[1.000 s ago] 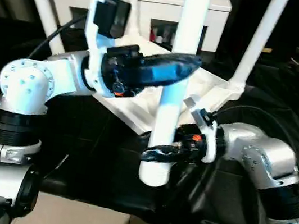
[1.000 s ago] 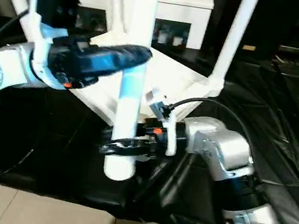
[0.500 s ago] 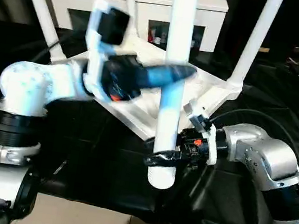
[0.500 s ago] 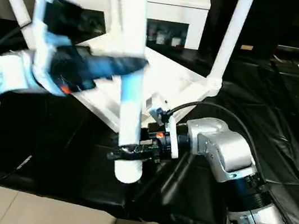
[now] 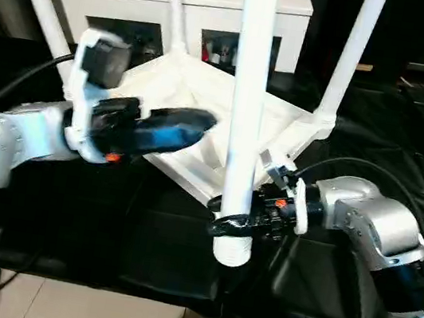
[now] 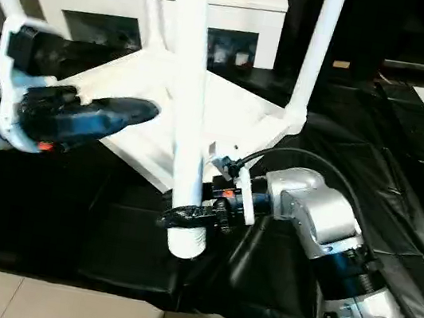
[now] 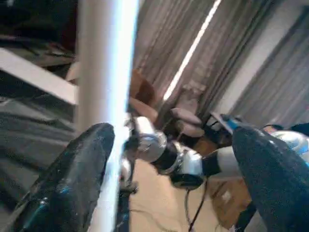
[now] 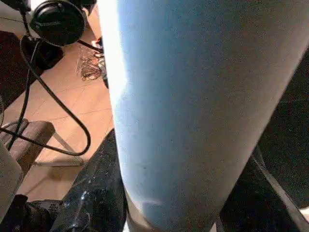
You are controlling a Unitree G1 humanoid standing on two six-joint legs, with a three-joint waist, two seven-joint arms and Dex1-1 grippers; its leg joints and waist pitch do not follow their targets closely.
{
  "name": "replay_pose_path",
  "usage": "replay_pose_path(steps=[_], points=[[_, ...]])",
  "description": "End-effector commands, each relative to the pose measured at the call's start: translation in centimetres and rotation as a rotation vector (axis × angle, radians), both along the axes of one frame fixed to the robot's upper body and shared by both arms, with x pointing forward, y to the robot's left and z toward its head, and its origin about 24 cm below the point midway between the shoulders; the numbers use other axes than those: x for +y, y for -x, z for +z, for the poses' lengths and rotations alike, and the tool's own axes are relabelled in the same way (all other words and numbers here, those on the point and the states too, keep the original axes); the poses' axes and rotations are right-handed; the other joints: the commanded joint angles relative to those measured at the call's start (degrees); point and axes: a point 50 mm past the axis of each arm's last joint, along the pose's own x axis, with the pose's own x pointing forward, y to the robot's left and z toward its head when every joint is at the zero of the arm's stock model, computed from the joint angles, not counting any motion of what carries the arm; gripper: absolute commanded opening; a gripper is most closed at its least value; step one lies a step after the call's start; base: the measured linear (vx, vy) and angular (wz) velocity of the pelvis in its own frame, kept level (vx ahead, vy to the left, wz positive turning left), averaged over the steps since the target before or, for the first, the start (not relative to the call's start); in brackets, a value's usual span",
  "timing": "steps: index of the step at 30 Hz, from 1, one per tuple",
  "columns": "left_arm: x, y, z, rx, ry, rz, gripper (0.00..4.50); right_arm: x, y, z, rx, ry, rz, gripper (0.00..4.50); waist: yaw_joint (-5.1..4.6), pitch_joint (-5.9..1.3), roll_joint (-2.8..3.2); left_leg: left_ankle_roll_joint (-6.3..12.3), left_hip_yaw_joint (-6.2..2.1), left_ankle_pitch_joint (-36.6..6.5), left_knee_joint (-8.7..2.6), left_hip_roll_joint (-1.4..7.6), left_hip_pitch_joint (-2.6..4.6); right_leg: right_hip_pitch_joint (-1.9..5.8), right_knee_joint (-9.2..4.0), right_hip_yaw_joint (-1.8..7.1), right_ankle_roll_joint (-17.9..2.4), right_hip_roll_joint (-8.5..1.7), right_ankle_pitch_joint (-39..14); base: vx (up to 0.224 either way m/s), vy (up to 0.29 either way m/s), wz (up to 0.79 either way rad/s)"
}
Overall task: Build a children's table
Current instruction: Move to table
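Tabletop (image 5: pixel 204 105) lies upside down on black-covered surface, ribbed underside up, three legs already standing in corner sockets, e.g. rear right leg (image 5: pixel 349 56). Fourth leg (image 5: pixel 245 116) is held near-upright in front of the near corner, its lower end hanging free below the grip, not in a socket.

Right gripper (image 5: pixel 236 221): fingers clamped round fourth leg close to its lower end, approx. half open width. Left gripper (image 5: pixel 193 124): fingers spread wide, nothing held; sits just beside the leg at mid-height, apart from it.

Handling, as judged: leg is a hollow plastic tube, light, stiff, smooth, so liable to slip or swing under a low grip. Recommend second hold at mid-length w/ left gripper to steady it. Tabletop looks light; may shift when leg is pressed in.
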Motion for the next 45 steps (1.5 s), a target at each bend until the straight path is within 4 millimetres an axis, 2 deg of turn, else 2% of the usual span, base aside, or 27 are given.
replay_pose_path(steps=[1, 5, 7, 8, 9, 10, 11, 15, 16, 17, 20, 21, 22, 23, 25, 30, 33, 34, 38, 41, 43, 44, 45], points=[[-0.4, -0.9, -0.2, -0.028, -0.047, 0.076, 4.50, 0.5, -0.2, 0.9, -0.048, -0.008, 0.033, 1.88, -0.05, -3.88, -0.29, -0.70, -2.58, -15.7, -4.74, 4.75, 2.37, 2.08, -4.60, 3.33, -11.2, -5.48, -14.4, 0.000, 0.000, 0.00], [-2.6, -2.1, -0.4, -0.056, -0.057, 0.105, 4.50, 1.1, -0.1, 0.6, -0.048, -0.003, 0.059, 1.88, 0.16, -3.87, -0.36, -0.66, -2.53, -15.3, -4.64, 4.79, 2.51, 2.06, -5.11, 3.46, -10.1, -5.68, -16.3, 0.000, 0.000, 0.00], [-3.6, -2.4, -0.3, -0.057, -0.038, 0.091, 4.50, 1.4, 0.1, 0.4, -0.045, 0.001, 0.073, 1.88, 0.04, -4.03, -0.38, -0.05, -2.62, -13.2, -4.66, 4.67, 1.89, 2.44, -4.83, 3.24, -10.1, -5.54, -14.2, 0.000, 0.000, 0.00], [-4.1, -2.3, -0.3, -0.058, -0.024, 0.068, 4.50, 1.6, 0.1, 0.2, -0.042, 0.004, 0.075, 1.88, 0.14, -4.21, 0.04, -0.01, -2.62, -12.7, -4.45, 4.70, 2.11, 2.33, -4.74, 3.27, -10.3, -5.59, -13.2, 0.000, 0.000, 0.00], [-4.5, -2.3, -0.2, -0.060, -0.015, 0.051, 4.50, 1.7, 0.1, 0.1, -0.040, 0.005, 0.077, 1.88, -0.03, -4.22, -0.27, 0.49, -2.65, -11.5, -4.43, 4.67, 1.77, 2.54, -4.56, 3.21, -11.0, -5.59, -11.0, 0.000, 0.000, 0.00], [-4.9, -2.2, -0.2, -0.065, -0.011, 0.036, 4.50, 1.8, 0.1, 0.0, -0.038, 0.008, 0.076, 1.88, -0.04, -4.29, 0.11, 0.64, -2.67, -11.2, -4.38, 4.64, 1.78, 2.53, -4.41, 3.13, -11.2, -5.52, -10.3, 0.000, 0.000, 0.00], [-5.3, -2.0, -0.3, -0.070, 0.003, 0.011, 4.50, 1.9, 0.1, -0.2, -0.035, 0.015, 0.071, 1.88, -0.21, -4.42, -0.05, 1.39, -2.65, -10.2, -4.22, 4.57, 1.66, 2.63, -4.34, 3.03, -11.8, -5.44, -8.0, 0.000, 0.000, 0.00], [-5.1, -1.9, -0.5, -0.045, 0.021, 0.003, 4.50, 1.9, 0.0, -0.4, -0.035, 0.020, 0.059, 1.88, -0.39, -4.53, -0.04, 2.15, -2.61, -9.9, -4.05, 4.54, 1.65, 2.69, -4.23, 2.90, -12.4, -5.38, -7.2, 0.000, 0.000, 0.00], [-5.0, -1.8, -0.6, -0.035, 0.018, -0.002, 4.33, 1.8, 0.0, -0.3, -0.035, 0.021, 0.059, 1.88, -0.47, -4.43, -0.51, 2.35, -2.51, -10.1, -4.11, 4.57, 1.68, 2.61, -4.35, 2.93, -12.5, -5.26, -7.5, 0.000, 0.000, 0.00], [-5.0, -1.8, -0.6, -0.035, 0.018, -0.002, 4.23, 1.8, 0.0, -0.3, -0.035, 0.021, 0.059, 1.88, -0.35, -4.46, -0.28, 2.29, -2.53, -10.2, -4.02, 4.59, 1.76, 2.57, -4.20, 2.95, -12.5, -5.35, -7.9, 0.000, 0.000, 0.00], [-4.8, -1.5, -0.9, -0.021, 0.012, -0.018, 4.04, 1.8, -0.1, -0.3, -0.039, 0.024, 0.067, 1.88, -0.36, -4.28, -0.16, 2.15, -2.49, -11.3, -4.17, 4.66, 1.90, 2.37, -4.51, 3.01, -12.1, -5.27, -10.4, 0.000, 0.000, 0.00], [-4.7, -1.6, -1.1, -0.014, 0.003, 0.009, 3.88, 1.8, -0.1, -0.2, -0.044, 0.024, 0.078, 1.88, -0.28, -4.23, -1.06, 2.16, -2.45, -11.2, -4.26, 4.72, 1.86, 2.45, -4.50, 3.09, -12.1, -5.40, -11.0, 0.000, 0.000, 0.00], [-4.7, -1.8, -1.2, -0.008, 0.001, 0.030, 3.88, 1.9, -0.1, -0.2, -0.047, 0.022, 0.083, 1.88, -0.15, -4.24, -0.74, 2.02, -2.50, -11.3, -4.24, 4.75, 1.92, 2.38, -4.43, 3.08, -12.0, -5.49, -11.6, 0.000, 0.000, 0.00], [-4.7, -1.9, -1.3, -0.003, -0.001, 0.048, 3.76, 1.9, -0.1, -0.3, -0.048, 0.021, 0.086, 1.88, -0.08, -4.20, -0.98, 1.92, -2.47, -11.3, -4.23, 4.81, 1.89, 2.32, -4.48, 3.15, -11.8, -5.58, -12.4, 0.000, 0.000, 0.00], [-4.7, -2.0, -1.4, -0.004, -0.002, 0.062, 3.66, 2.0, -0.1, -0.3, -0.048, 0.019, 0.088, 1.88, 0.01, -4.09, -0.99, 1.73, -2.41, -11.7, -4.27, 4.77, 2.01, 2.16, -4.76, 3.23, -11.3, -5.52, -13.8, 0.000, 0.000, 0.00], [-4.6, -2.3, -1.4, -0.003, 0.009, 0.093, 3.30, 2.3, -0.2, -0.3, -0.060, 0.018, 0.091, 1.88, -0.02, -4.20, -1.08, 2.01, -2.48, -10.5, -4.28, 4.70, 1.75, 2.29, -4.61, 3.16, -11.1, -5.56, -12.5, 0.000, 0.000, 0.00], [-4.4, -2.5, -1.3, -0.003, 0.009, 0.113, 2.94, 2.3, -0.2, -0.3, -0.066, 0.016, 0.093, 1.88, 0.01, -4.19, -1.01, 2.33, -2.48, -10.0, -4.25, 4.72, 1.73, 2.30, -4.62, 3.18, -11.0, -5.55, -11.9, 0.000, 0.000, 0.00], [-4.4, -2.6, -1.3, -0.003, 0.008, 0.123, 2.89, 2.3, -0.2, -0.2, -0.070, 0.014, 0.093, 1.88, 0.00, -4.18, -0.78, 2.25, -2.48, -10.4, -4.26, 4.74, 1.77, 2.24, -4.66, 3.16, -11.0, -5.48, -12.0, 0.000, 0.000, 0.00], [-4.3, -2.8, -1.2, -0.002, 0.016, 0.151, 2.54, 2.4, -0.5, -0.3, -0.126, 0.021, 0.067, 1.88, -0.01, -4.22, -0.73, 2.11, -2.51, -10.6, -4.33, 4.78, 1.78, 2.24, -4.52, 3.13, -11.5, -5.49, -11.0, 0.000, 0.000, 0.00], [-4.0, -3.2, -1.0, -0.018, 0.016, 0.205, 2.34, 2.5, -1.2, -0.2, -0.160, 0.010, 0.015, 1.88, -0.11, -4.10, -0.72, 1.62, -2.52, -11.9, -4.38, 4.71, 1.78, 2.21, -4.69, 3.15, -11.5, -5.55, -12.4, 0.000, 0.000, 0.00], [-3.9, -3.4, -0.9, -0.032, 0.013, 0.234, 2.10, 2.6, -1.4, -0.1, -0.165, -0.001, -0.008, 2.44, -0.16, -4.11, -0.78, 1.59, -2.56, -12.0, -4.43, 4.75, 1.79, 2.30, -4.76, 3.17, -11.4, -5.62, -12.7, 0.000, 0.000, 0.00], [-3.8, -3.5, -0.7, -0.047, 0.010, 0.263, 2.10, 2.8, -1.9, 0.1, -0.187, -0.016, -0.062, 2.44, -0.15, -4.11, -0.97, 1.69, -2.55, -11.8, -4.47, 4.76, 1.77, 2.34, -4.78, 3.17, -11.3, -5.58, -12.5, 0.000, 0.000, 0.00], [-3.7, -3.9, -0.4, -0.073, 0.003, 0.326, 2.09, 2.9, -2.5, 0.4, -0.222, -0.033, -0.135, 2.58, -0.20, -4.09, -0.71, 1.60, -2.58, -12.1, -4.51, 4.82, 1.81, 2.18, -4.71, 3.15, -11.2, -5.54, -12.6, 0.000, 0.000, 0.00]])
